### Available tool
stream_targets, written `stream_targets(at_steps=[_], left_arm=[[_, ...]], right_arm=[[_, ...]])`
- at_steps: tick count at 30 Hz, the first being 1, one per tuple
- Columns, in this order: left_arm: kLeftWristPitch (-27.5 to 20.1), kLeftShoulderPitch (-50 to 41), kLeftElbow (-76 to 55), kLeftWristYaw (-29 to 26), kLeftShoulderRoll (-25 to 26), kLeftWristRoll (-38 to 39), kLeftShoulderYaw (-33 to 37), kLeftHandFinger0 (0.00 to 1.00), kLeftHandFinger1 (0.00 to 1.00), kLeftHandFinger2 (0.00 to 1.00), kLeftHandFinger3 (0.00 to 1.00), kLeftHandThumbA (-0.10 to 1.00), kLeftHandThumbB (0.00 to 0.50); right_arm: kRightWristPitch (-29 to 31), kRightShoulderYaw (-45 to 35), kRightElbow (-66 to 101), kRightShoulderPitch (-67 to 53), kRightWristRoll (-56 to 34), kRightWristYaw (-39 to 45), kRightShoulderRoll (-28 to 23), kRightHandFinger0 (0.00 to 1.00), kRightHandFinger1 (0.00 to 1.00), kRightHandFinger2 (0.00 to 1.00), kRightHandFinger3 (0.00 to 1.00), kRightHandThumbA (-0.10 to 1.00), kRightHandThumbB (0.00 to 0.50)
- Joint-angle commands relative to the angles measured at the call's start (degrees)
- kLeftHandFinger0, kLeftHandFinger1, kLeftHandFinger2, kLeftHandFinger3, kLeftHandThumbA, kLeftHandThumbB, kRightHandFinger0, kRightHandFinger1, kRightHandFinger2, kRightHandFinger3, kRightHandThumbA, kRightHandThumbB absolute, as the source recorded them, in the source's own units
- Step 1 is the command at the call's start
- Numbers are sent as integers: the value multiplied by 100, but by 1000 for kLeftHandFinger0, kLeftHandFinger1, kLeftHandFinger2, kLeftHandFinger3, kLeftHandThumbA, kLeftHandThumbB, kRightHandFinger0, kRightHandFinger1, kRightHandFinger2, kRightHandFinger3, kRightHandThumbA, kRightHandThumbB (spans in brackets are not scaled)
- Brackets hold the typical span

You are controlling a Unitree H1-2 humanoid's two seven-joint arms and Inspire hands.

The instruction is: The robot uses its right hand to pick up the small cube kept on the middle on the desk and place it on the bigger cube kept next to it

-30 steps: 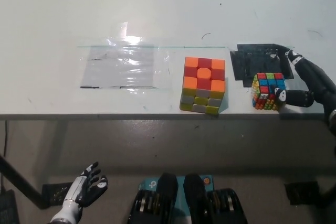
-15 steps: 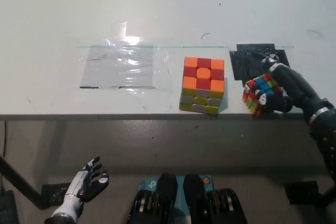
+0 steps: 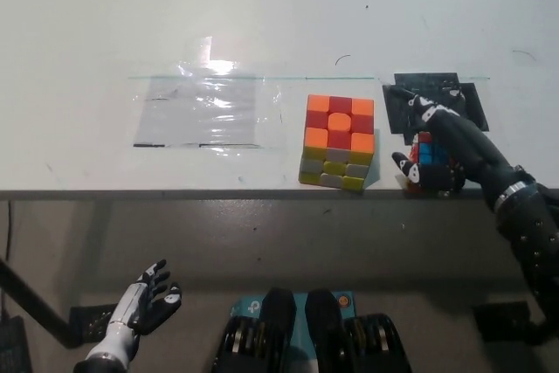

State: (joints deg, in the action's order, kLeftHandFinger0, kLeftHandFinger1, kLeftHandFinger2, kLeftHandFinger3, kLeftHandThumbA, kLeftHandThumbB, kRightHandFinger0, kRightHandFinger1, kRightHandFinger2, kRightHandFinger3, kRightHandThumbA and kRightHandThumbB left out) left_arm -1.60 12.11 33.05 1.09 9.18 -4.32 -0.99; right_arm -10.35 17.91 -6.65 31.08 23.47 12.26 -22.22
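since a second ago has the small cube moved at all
Yes. The small cube, held in the right hand, has shifted left toward the bigger cube, off the black patch.

Desk (image 3: 105,24): matt pale surface, smooth, with a few faint dark scuffs. Clear film sheet (image 3: 205,111) lying flat on it: glossy, crinkled, throws one bright glare spot. Black patch (image 3: 437,98) on the desk: dull overall, slight sheen (looks like tape or thin plastic, cannot tell which). Bigger cube (image 3: 339,141): smooth plastic tiles, satin rather than shiny. Small cube (image 3: 428,153): glossy coloured plastic, mostly covered. Right hand (image 3: 445,141): black, hard matt shell with small pale inserts. Left hand (image 3: 144,307): white plastic-looking casing with dark segments, semi-gloss. Floor below the desk: grey, matt.
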Motion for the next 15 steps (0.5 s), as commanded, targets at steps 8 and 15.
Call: stream_targets(at_steps=[8,15], left_arm=[[-167,188,-69,-126,68,-2,-68,1000,1000,1000,1000,336,297],[-154,251,-52,-112,58,64,-131,1000,1000,1000,1000,321,317]], right_arm=[[451,-281,-323,-64,-5,-125,-125,1000,1000,1000,1000,591,436],[654,-470,-436,-334,-12,-344,-27,1000,1000,1000,1000,556,425]])
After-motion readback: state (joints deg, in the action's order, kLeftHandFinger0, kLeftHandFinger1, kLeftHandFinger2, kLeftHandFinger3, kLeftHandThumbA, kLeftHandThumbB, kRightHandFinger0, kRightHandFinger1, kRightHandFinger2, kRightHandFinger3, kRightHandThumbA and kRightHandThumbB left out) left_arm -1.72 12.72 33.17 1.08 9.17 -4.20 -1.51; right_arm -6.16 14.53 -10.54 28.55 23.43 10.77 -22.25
